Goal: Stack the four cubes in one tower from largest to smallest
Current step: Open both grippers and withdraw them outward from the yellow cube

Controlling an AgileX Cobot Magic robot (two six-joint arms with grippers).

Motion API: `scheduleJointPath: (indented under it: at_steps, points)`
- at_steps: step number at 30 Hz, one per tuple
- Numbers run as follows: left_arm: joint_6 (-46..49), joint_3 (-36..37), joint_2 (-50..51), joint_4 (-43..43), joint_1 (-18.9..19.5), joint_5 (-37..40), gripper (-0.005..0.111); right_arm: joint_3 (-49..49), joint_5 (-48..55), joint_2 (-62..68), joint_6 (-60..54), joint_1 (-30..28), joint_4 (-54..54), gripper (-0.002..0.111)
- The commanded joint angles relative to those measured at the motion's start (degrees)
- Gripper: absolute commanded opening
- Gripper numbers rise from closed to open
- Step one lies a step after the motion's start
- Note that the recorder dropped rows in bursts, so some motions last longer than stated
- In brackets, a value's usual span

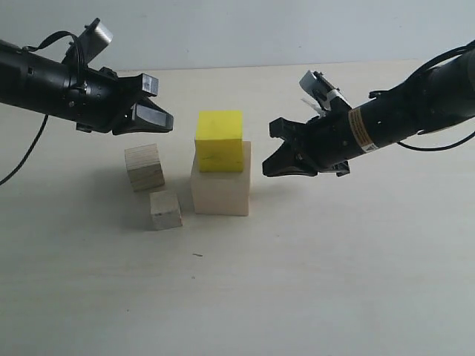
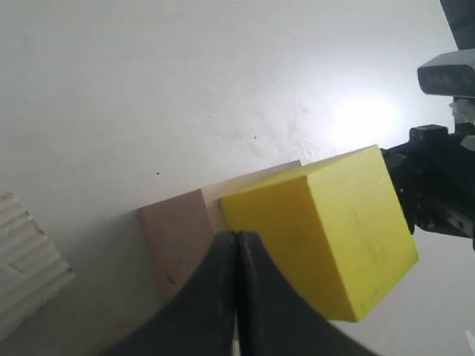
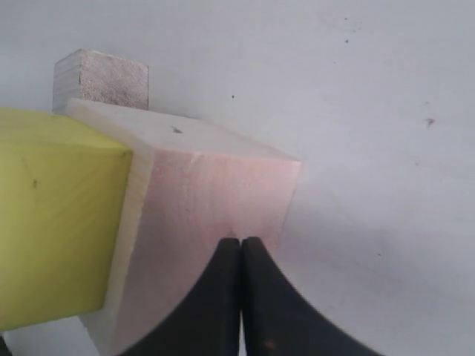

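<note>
With the yellow cube (image 1: 220, 141) seated on the large pale cube (image 1: 221, 189), left gripper (image 1: 159, 119) and right gripper (image 1: 276, 148) hover fully closed, holding nothing; next, one should probably open over the layered plywood cube (image 1: 144, 167).

Over in the left wrist view, the layered plywood cube (image 2: 26, 259) is sliced by the frame edge, and only a ridged corner is seen. The large pale cube (image 2: 178, 230) is mostly covered by the yellow cube (image 2: 319, 230) and the left gripper (image 2: 236, 237). In the right wrist view the yellow cube is clipped too. In the exterior view, the left arm (image 1: 37, 78) and right arm (image 1: 415, 111) are cut off at the sides.
</note>
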Motion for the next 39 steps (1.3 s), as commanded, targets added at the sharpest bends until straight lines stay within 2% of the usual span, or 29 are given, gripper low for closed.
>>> scheduleJointPath:
  at_steps: [1, 13, 27, 32, 39]
  points:
    - [-0.3, 0.0, -0.6, 0.5, 0.2, -0.5, 0.000, -0.3, -0.7, 0.3, -1.0, 0.3, 0.1, 0.000]
    - [-0.3, 0.0, -0.6, 0.6, 0.2, -0.7, 0.000, -4.6, -1.6, 0.3, -0.5, 1.9, 0.1, 0.000]
    - [-1.8, 0.0, -0.6, 2.9, 0.2, -1.4, 0.000, -4.8, -1.9, 0.6, 0.0, 1.8, 0.1, 0.000]
    - [-3.1, 0.0, -0.6, 5.2, 0.9, -1.9, 0.000, -4.8, -1.5, -1.4, 0.0, 0.0, 0.1, 0.000]
    - [-3.3, 0.0, -0.6, 8.2, 6.3, -0.5, 0.000, -4.8, -0.5, -7.5, 0.0, -8.0, 0.1, 0.000]
